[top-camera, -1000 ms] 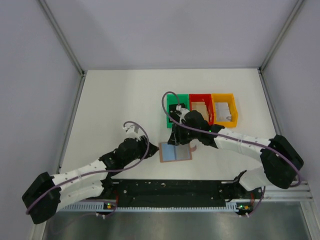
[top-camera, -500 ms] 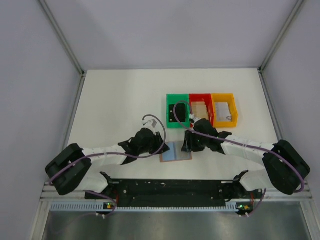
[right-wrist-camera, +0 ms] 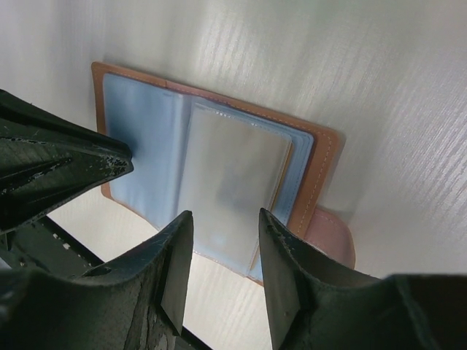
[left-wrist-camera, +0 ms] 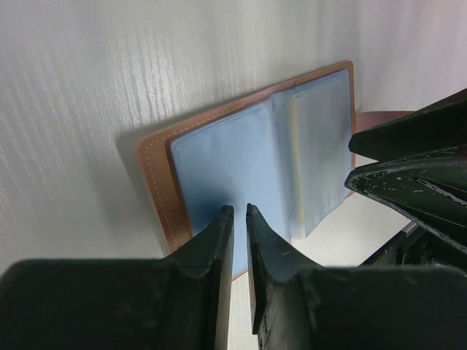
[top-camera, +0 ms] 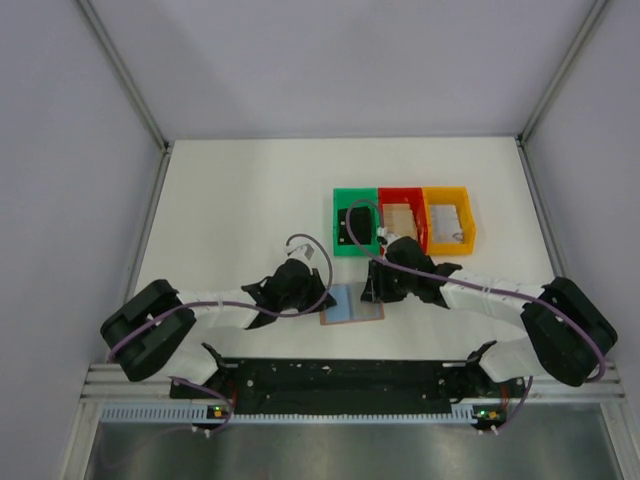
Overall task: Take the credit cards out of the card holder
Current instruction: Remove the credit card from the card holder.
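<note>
Card holder lies open on the desk, blue side up, right between the two arms. Left end effector is down at its left page, fingers almost pinched together, can't tell if they've got anything. Right end effector hangs open over the right page.

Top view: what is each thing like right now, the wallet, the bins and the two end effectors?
Wallet: open, flat, blue side up.
Left end effector: nearly closed, tips at wallet's left page.
Right end effector: open, over wallet's right page.
Green bin: dark thing inside.
Red bin: tan thing inside.
Yellow bin: contents unclear.
</note>
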### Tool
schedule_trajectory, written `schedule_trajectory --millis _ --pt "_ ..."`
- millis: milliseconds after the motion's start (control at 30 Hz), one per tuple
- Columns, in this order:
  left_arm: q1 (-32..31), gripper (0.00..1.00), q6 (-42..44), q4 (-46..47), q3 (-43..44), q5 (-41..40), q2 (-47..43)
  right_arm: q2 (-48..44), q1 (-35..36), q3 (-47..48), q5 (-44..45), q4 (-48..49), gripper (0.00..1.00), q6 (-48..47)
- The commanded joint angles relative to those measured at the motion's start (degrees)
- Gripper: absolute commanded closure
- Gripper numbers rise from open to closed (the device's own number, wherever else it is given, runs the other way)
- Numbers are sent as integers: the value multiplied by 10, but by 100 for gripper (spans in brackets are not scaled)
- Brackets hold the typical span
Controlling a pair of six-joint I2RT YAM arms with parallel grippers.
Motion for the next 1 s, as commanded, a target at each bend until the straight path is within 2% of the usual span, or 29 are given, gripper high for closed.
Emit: schedule_trajectory --millis 0,367,967 --pt "-2 83 -3 13 -11 -1 -7 12 -3 2 1 17 59 6" --pt "-2 84 -5 27 -14 10 5 50 -4 1 -49 51 60 17" --pt "-5 86 -18 49 -28 11 -2 130 7 5 -192 254 68 90"
